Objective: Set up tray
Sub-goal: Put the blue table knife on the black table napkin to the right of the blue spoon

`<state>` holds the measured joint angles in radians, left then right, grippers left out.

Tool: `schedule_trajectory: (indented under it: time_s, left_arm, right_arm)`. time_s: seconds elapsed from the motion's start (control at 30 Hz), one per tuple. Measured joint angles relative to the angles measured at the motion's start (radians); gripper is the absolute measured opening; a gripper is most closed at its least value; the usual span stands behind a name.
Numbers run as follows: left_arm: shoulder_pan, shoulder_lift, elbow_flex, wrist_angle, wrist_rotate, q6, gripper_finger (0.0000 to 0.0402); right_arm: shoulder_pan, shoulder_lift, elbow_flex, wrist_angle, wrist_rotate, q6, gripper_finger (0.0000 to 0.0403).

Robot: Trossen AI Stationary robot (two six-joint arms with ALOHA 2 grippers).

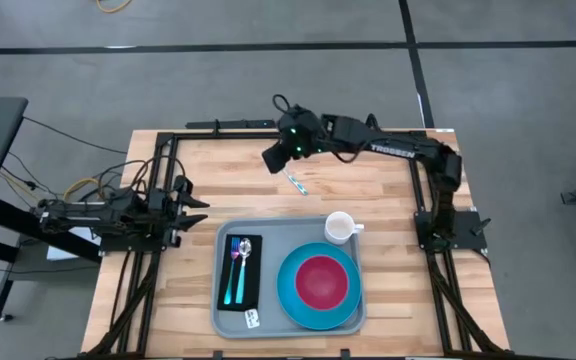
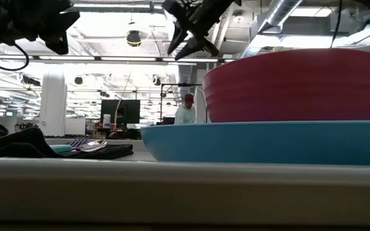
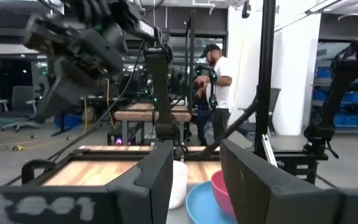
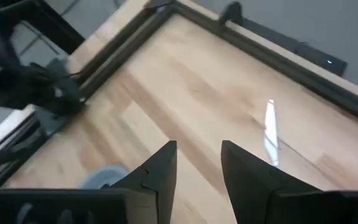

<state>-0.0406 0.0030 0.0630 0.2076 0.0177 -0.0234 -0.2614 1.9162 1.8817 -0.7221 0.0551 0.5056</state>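
The right gripper [image 1: 275, 157] hangs over the far middle of the wooden table [image 1: 368, 180], its two dark fingers [image 4: 160, 171] parted with bare wood showing between them and nothing pinched. Just beside it, a little nearer and to the right, a slim pale utensil [image 1: 296, 181] with a bluish end lies flat on the boards; I judge it to be the last piece of cutlery, and fetching it the step in hand. The next move would call for lining the fingers up across its thin handle, coming down to the wood and closing on a low, flat thing that gives little to grip. Nearer, at the table's near middle, sits the tray [image 1: 278, 228], grey-blue smooth plastic, rectangular with rounded corners and a raised rim. On it a round blue plate [image 1: 290, 292] carries a glossy red bowl [image 1: 321, 280], a small white cup [image 1: 340, 227] stands at the far right corner, and a black napkin [image 1: 238, 270] on the left holds cutlery [image 1: 238, 262] with teal handles. The left gripper [image 1: 196, 208] waits at the table's left edge, fingers spread and empty.
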Motion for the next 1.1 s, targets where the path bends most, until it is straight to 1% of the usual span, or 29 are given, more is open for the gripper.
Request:
schedule_trajectory:
  time_s: [0.1,0.3,0.5,0.57,0.63,0.73,0.87,1.03,1.1]
  left_arm:
    - [0.000,0.001,-0.003,-0.011,-0.002,-0.007,0.0122]
    - [0.000,0.001,-0.003,-0.021,-0.003,-0.018,0.0122]
    - [0.000,0.001,-0.006,-0.035,-0.003,-0.025,0.0122]
    - [0.000,0.000,-0.043,0.019,-0.003,-0.047,0.0122]
    - [0.000,0.003,-0.052,0.020,-0.005,-0.079,0.0122]
    - [0.000,0.001,-0.052,0.013,0.005,-0.065,0.0122]
    - [0.000,0.000,-0.053,0.051,0.013,-0.031,0.0122]
    - [0.000,0.000,-0.053,0.013,0.061,-0.035,0.0122]
    - [0.000,0.001,-0.053,-0.036,0.066,-0.070,0.0122]
  right_arm:
    - [-0.029,0.038,0.063,-0.093,-0.001,0.001,0.0118]
    - [-0.082,0.107,0.127,-0.176,-0.009,0.037,0.0118]
    - [-0.102,0.156,0.129,-0.245,-0.029,0.047,0.0118]
    - [-0.101,0.175,0.129,-0.280,-0.032,0.047,0.0118]
    - [-0.096,0.195,0.129,-0.309,-0.033,0.046,0.0118]
    - [-0.085,0.225,0.128,-0.334,-0.033,0.046,0.0118]
    - [-0.074,0.234,0.127,-0.336,-0.033,0.045,0.0118]
    - [-0.073,0.234,0.128,-0.336,-0.031,0.045,0.0118]
    - [-0.075,0.234,0.128,-0.346,-0.031,0.045,0.0118]
